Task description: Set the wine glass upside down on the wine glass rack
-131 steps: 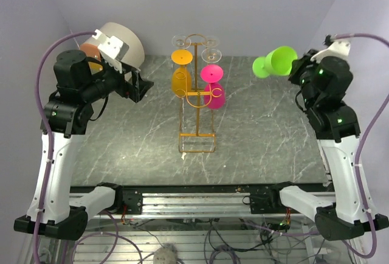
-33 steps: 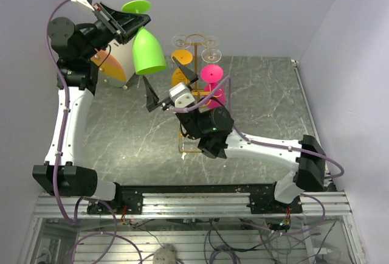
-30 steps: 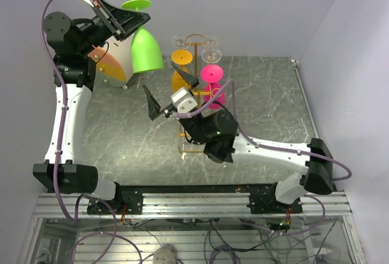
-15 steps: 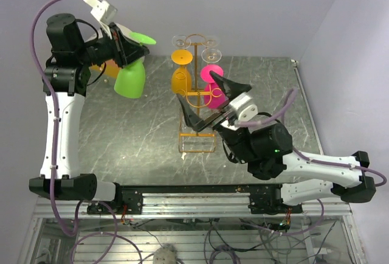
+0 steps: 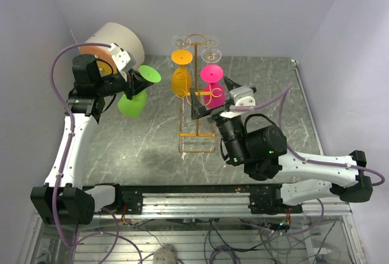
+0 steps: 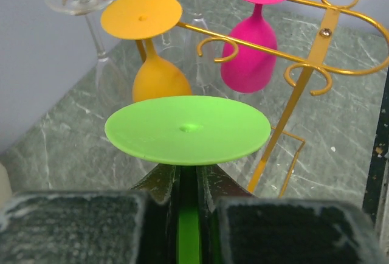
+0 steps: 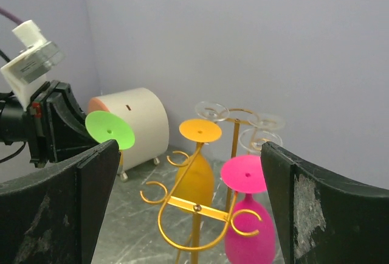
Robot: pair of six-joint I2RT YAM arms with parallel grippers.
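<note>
A green wine glass (image 5: 132, 103) hangs upside down left of the wine glass rack (image 5: 197, 131), foot (image 6: 187, 129) on top. My left gripper (image 5: 136, 84) is shut on its stem just under the foot; the stem (image 6: 188, 227) shows between the black fingers. The golden wire rack (image 6: 331, 36) stands mid-table; its near left ring hooks (image 7: 152, 192) are bare. My right gripper (image 5: 213, 95) hovers open in front of the rack (image 7: 194, 206), nothing between its fingers. The green foot (image 7: 109, 129) shows at left in the right wrist view.
An orange glass (image 5: 180, 79) and a pink glass (image 5: 214, 91) hang upside down on the rack, with three clear glasses (image 5: 210, 46) behind them at the top. A white drum-shaped container (image 5: 117, 40) stands at the back left, just behind the left arm.
The left arm has come down from high up, lowering the green glass beside the rack. The right arm has swung from the left of the rack back to the right, facing it.
</note>
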